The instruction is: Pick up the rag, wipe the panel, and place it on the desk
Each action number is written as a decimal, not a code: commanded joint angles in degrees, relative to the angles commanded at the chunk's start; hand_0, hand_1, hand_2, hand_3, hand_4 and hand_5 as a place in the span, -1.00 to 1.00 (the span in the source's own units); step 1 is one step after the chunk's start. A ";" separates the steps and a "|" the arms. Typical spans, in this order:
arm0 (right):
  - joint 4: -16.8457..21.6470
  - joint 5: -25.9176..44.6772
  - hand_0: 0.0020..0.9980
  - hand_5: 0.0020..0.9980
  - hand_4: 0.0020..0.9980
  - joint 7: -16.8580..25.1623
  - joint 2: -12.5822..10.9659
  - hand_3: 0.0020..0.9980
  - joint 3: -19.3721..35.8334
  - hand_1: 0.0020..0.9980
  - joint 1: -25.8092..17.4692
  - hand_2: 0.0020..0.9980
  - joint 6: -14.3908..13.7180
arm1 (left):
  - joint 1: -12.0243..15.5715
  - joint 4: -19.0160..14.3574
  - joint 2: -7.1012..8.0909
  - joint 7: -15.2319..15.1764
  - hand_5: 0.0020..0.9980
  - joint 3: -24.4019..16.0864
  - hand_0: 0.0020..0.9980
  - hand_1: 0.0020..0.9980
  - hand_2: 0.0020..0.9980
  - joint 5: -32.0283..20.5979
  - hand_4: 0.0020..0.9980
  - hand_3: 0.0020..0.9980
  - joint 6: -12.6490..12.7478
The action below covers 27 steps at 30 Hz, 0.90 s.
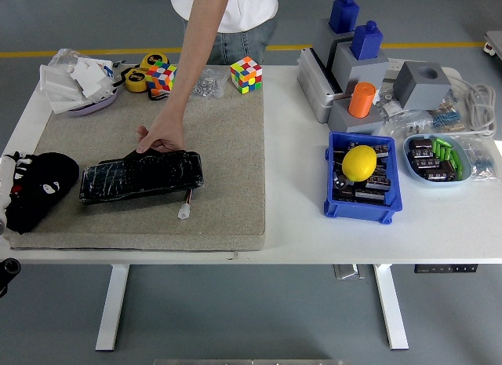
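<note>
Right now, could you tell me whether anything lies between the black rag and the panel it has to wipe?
Nothing visible does: the black rag lies just left of the panel on bare mat. A person's hand holds the panel's far edge.

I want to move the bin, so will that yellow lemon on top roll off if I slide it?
Probably. The lemon looks rounded and smooth, perched loosely on parts in the blue bin, so it may roll.
</note>
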 joint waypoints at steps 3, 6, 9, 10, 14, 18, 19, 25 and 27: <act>0.09 -0.05 0.50 0.16 0.93 0.03 -0.03 0.19 0.10 0.28 -0.01 0.39 -0.05 | -0.12 0.42 -0.19 -0.24 -0.32 0.17 0.08 0.35 0.26 -0.46 0.86 0.38 0.12; 0.14 -0.04 0.50 0.16 0.93 0.06 -0.02 0.19 0.00 0.28 0.02 0.39 -0.06 | -0.15 0.74 -0.31 -0.48 -0.32 0.23 0.08 0.35 0.26 -0.77 0.86 0.38 0.24; 0.12 0.00 0.50 0.16 0.92 0.10 0.02 0.19 -0.06 0.28 0.02 0.39 -0.04 | -0.19 1.11 -0.40 -1.01 -0.33 0.37 -0.02 0.26 0.14 -1.14 0.82 0.33 0.72; 0.11 0.02 0.50 0.16 0.92 0.11 0.03 0.19 -0.07 0.28 0.02 0.39 -0.01 | -0.17 1.20 -0.44 -1.26 -0.33 0.35 -0.02 0.26 0.14 -1.23 0.82 0.33 0.99; 0.12 -0.01 0.50 0.16 0.92 0.14 0.04 0.19 0.02 0.28 0.02 0.38 0.00 | -0.09 1.65 -0.64 -1.85 -0.57 0.12 -0.19 -0.03 0.05 -1.24 0.42 0.22 2.51; 0.09 -0.06 0.50 0.16 0.92 0.16 0.05 0.19 0.27 0.28 -0.03 0.38 0.00 | -0.04 1.80 -0.64 -2.42 -0.57 0.18 -0.19 -0.03 0.05 -1.10 0.42 0.22 3.76; 0.08 -0.06 0.50 0.16 0.92 0.17 0.05 0.19 0.39 0.28 -0.06 0.38 -0.01 | -0.05 1.88 -0.66 -2.50 -0.57 0.21 -0.19 -0.03 0.05 -1.05 0.42 0.22 3.95; 0.22 -0.28 0.50 0.16 0.92 0.23 0.00 0.19 0.68 0.28 -0.06 0.38 -0.14 | -0.25 2.74 -0.71 -2.37 -0.61 1.23 -0.34 -0.20 -0.01 -1.56 0.33 0.17 3.83; 0.35 -0.35 0.50 0.16 0.92 0.24 -0.06 0.19 0.70 0.28 -0.03 0.38 -0.19 | -0.37 3.14 -0.85 -2.24 -0.67 1.58 -0.35 -0.20 -0.01 -1.61 0.32 0.18 3.84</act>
